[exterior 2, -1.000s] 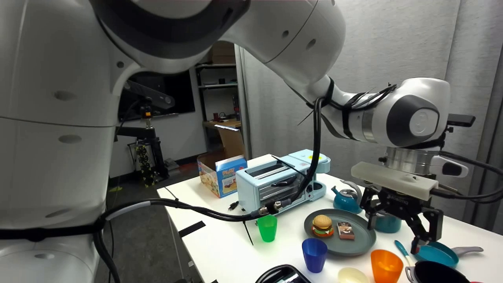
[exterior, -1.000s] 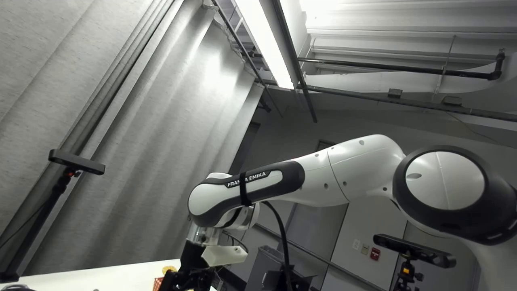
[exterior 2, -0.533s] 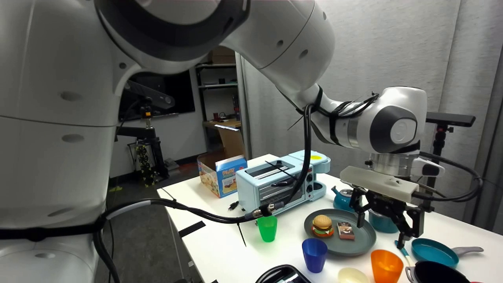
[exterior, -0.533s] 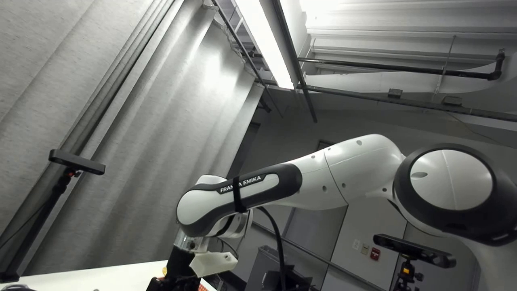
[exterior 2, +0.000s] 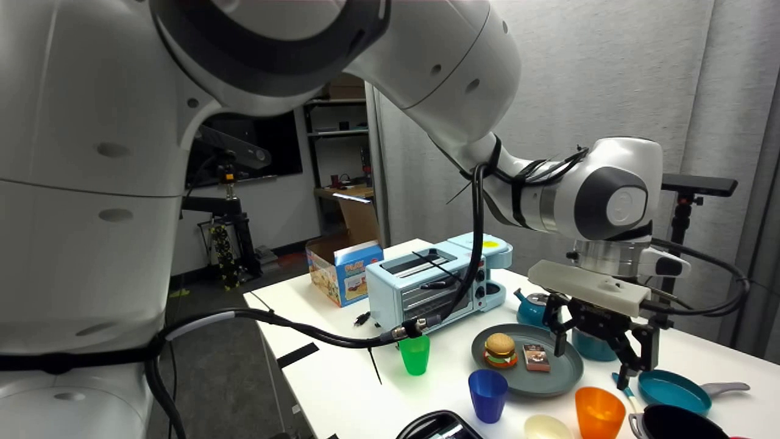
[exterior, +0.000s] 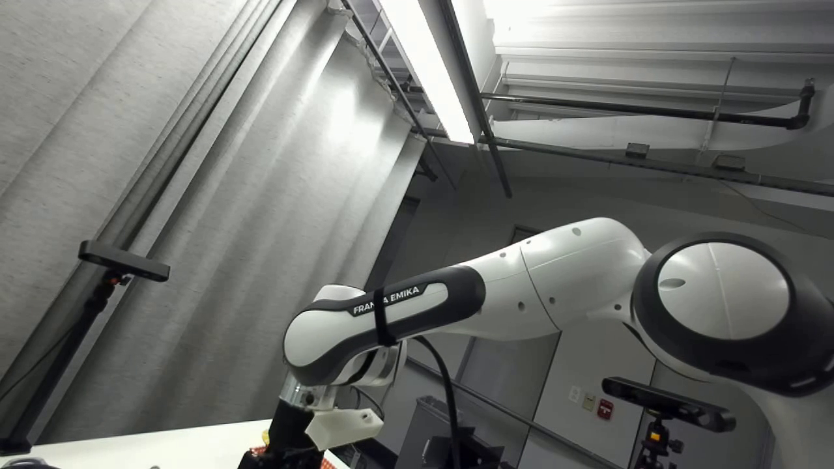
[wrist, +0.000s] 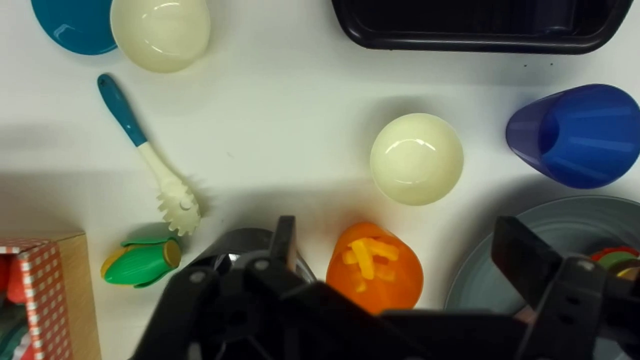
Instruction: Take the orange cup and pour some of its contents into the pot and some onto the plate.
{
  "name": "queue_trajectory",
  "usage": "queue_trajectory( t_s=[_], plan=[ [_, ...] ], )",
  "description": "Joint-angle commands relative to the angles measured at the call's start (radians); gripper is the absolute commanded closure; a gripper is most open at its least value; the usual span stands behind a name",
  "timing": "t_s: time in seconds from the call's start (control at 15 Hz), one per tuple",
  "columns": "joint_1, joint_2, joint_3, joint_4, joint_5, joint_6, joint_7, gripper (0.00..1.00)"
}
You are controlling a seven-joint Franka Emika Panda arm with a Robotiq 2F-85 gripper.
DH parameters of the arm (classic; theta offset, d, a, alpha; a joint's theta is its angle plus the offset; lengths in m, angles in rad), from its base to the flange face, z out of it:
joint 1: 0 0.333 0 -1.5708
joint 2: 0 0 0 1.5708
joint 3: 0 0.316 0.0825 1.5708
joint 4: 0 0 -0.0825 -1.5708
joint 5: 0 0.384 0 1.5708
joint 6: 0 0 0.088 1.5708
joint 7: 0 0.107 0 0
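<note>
The orange cup stands upright on the white table in an exterior view. In the wrist view the orange cup holds several yellow sticks. My gripper is open and empty, above the table. In the wrist view the gripper has its fingers spread wide, with the cup between them in the picture but below and untouched. The dark pot stands beside the cup; the left finger partly hides it in the wrist view. The grey plate holds a toy burger and a small box; the right finger partly covers it.
A cream bowl and a blue cup are close to the orange cup. A black tray, a pasta spoon, a toy corn and a checkered box lie around. A blue pan and a toaster oven also stand there.
The arm and open gripper have moved left in both exterior views, mostly in the earlier half second; since then they have barely moved. The cup, pot and plate have not moved.
</note>
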Motion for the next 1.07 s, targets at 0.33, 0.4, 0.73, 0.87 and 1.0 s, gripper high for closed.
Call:
queue_trajectory(
  t_s=[0.33, 0.4, 0.73, 0.87, 1.0],
  plan=[
    [-0.005, 0.124, -0.037, 0.020, -0.142, 0.087, 0.025, 0.00],
    [-0.013, 0.136, -0.038, 0.038, -0.137, 0.085, 0.013, 0.00],
    [-0.051, 0.168, -0.038, 0.117, -0.101, 0.082, -0.023, 0.00],
    [-0.063, 0.174, -0.033, 0.135, -0.091, 0.081, -0.039, 0.00],
    [-0.073, 0.179, -0.025, 0.152, -0.089, 0.058, -0.084, 0.00]
  ],
)
